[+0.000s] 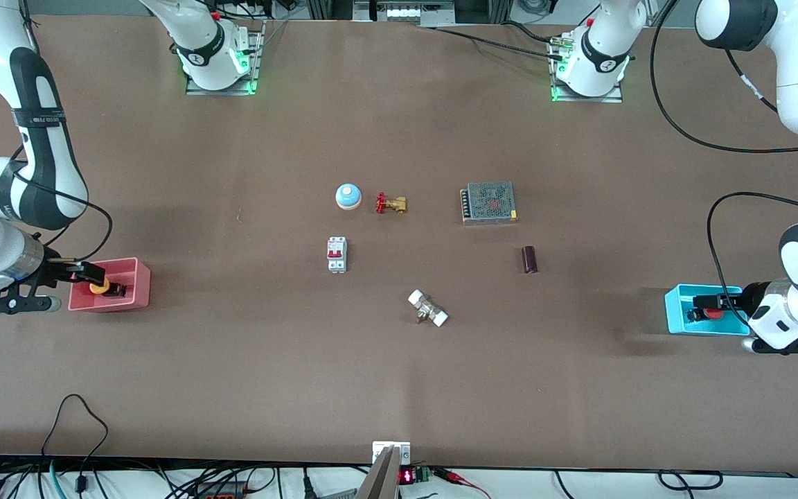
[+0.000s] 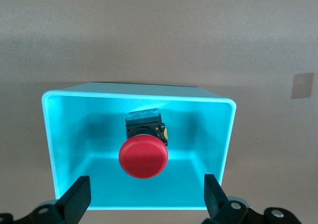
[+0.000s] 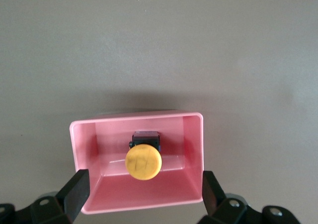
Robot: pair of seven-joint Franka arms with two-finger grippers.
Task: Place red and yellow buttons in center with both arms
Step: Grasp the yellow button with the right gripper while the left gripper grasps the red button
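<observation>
The yellow button [image 1: 100, 287] lies in the pink bin [image 1: 137, 291] at the right arm's end of the table; in the right wrist view its cap [image 3: 143, 163] faces the camera above its black body. My right gripper [image 1: 89, 274] [image 3: 143, 179] hovers over the pink bin, open and empty. The red button [image 1: 714, 313] [image 2: 143, 158] lies in the cyan bin [image 1: 676, 315] [image 2: 226, 134] at the left arm's end. My left gripper [image 1: 705, 305] [image 2: 146, 184] hovers over the cyan bin, open and empty. The center [image 1: 399, 256] holds several other objects.
Around the middle lie a blue-and-cream bell [image 1: 348, 196], a red-handled brass valve [image 1: 391, 204], a grey power supply [image 1: 488, 202], a white circuit breaker [image 1: 337, 254], a dark cylinder [image 1: 529, 259] and a white-ended fitting [image 1: 428, 308].
</observation>
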